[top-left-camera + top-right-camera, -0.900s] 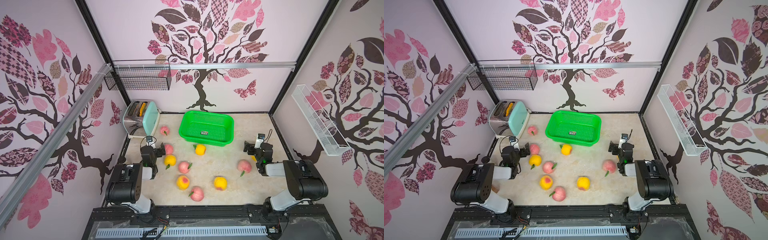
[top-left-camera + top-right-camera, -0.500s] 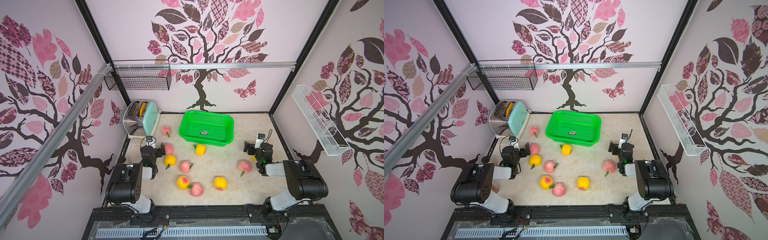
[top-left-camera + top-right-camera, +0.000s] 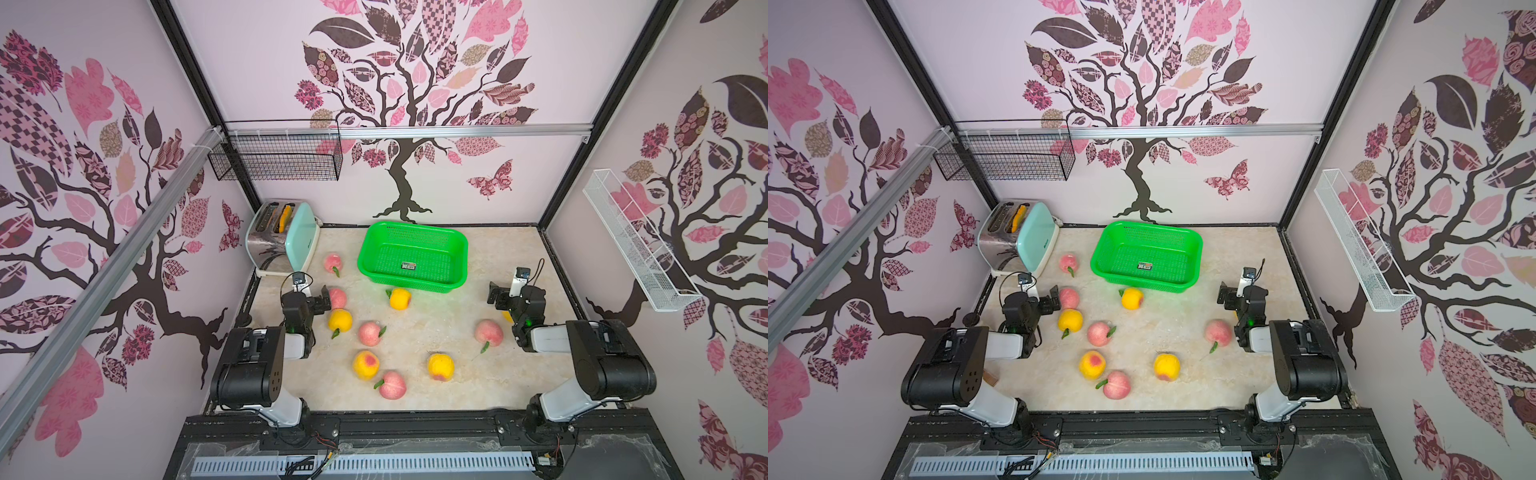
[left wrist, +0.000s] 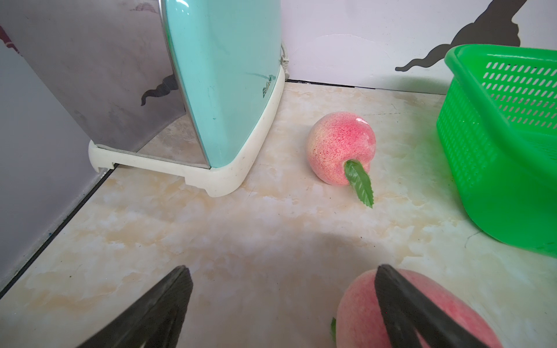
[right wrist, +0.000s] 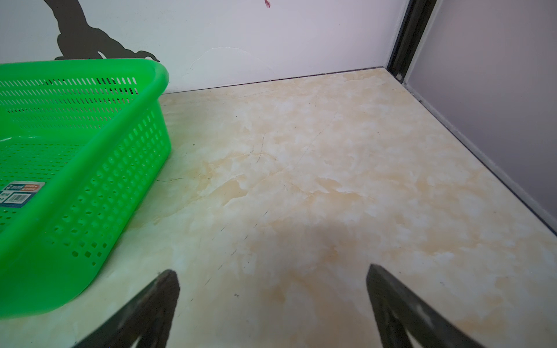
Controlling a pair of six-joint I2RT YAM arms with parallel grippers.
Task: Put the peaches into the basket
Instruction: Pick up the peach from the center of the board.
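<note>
Front pink peach (image 3: pixel 390 384) has rolled slightly since the earlier frames and now sits just beside a yellow peach (image 3: pixel 365 364); my arms are unchanged. My left claw (image 4: pixel 281 271) and right claw (image 5: pixel 271 271) are both spread and hold nothing. The peaches lie scattered on the table (image 3: pixel 419 332), outside the green basket (image 3: pixel 411 226) at the back.

Light: bright, even, from overhead.
Shadows: soft and short under the peaches (image 3: pixel 369 333) in both top views. One broad dim patch on the table (image 4: pixel 271 241) ahead of the left gripper (image 4: pixel 282 266) and the right gripper (image 5: pixel 271 268).
Colour cast: green glow at the basket's (image 3: pixel 415 284) 6 o'clock side.
Reflection: wall decal (image 4: pixel 494 33) mirrored in the toaster's (image 4: pixel 99 75) metal.
Distortion: frame posts (image 3: pixel 191 62) splay toward 10 and 2 o'clock.
Focus: both grippers' fingers (image 4: pixel 162 301) dark and blurred.
</note>
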